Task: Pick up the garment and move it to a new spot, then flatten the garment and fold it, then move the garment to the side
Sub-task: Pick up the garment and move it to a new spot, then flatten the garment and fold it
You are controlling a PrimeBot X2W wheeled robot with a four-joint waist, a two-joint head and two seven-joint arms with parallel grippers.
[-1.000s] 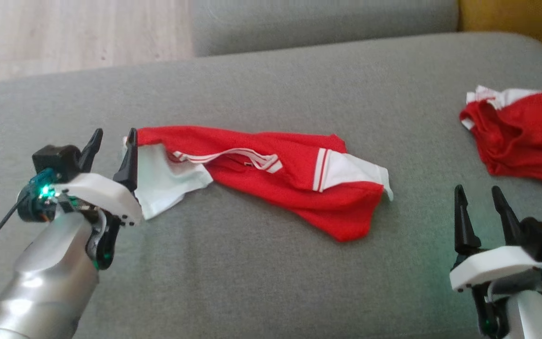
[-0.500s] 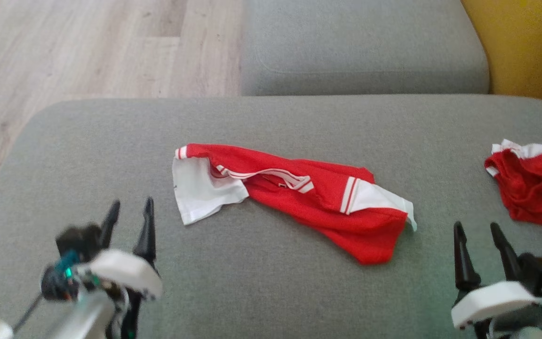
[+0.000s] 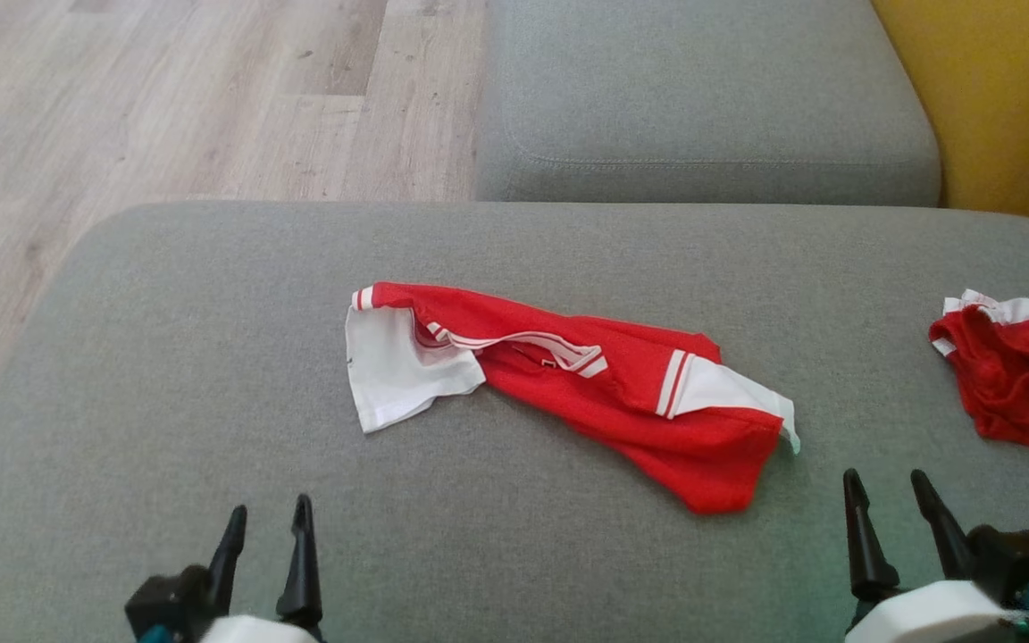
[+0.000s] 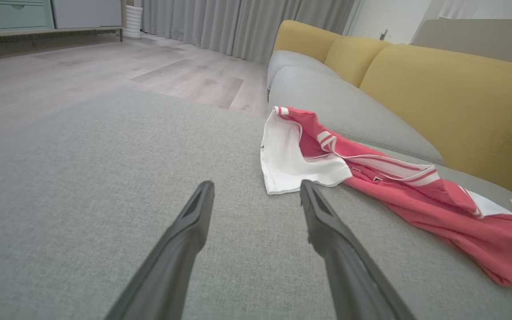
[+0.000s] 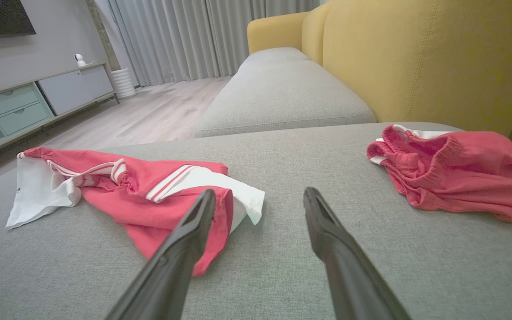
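A red shirt with white sleeves and striped trim (image 3: 586, 393) lies crumpled in a long strip across the middle of the grey sofa seat (image 3: 211, 357). My left gripper (image 3: 271, 509) is open at the lower left, well short of the white sleeve (image 3: 394, 375). In the left wrist view the shirt (image 4: 394, 186) lies just beyond the empty left gripper (image 4: 257, 186). My right gripper (image 3: 885, 478) is open at the lower right, close to the shirt's red end. Seen from the right wrist, the right gripper (image 5: 260, 193) holds nothing, and the shirt (image 5: 149, 191) is ahead on the left.
A second red garment with white trim (image 3: 1015, 375) is bunched at the seat's right edge, also to the right of the right fingers (image 5: 451, 178). A further grey cushion (image 3: 702, 98) lies behind, the yellow backrest (image 3: 1015, 89) at the right, wooden floor (image 3: 166, 89) at the left.
The head camera has shifted, so the whole scene sits lower and further right. My left gripper has drawn back from the white sleeve toward the bottom edge. The shirt has kept its shape.
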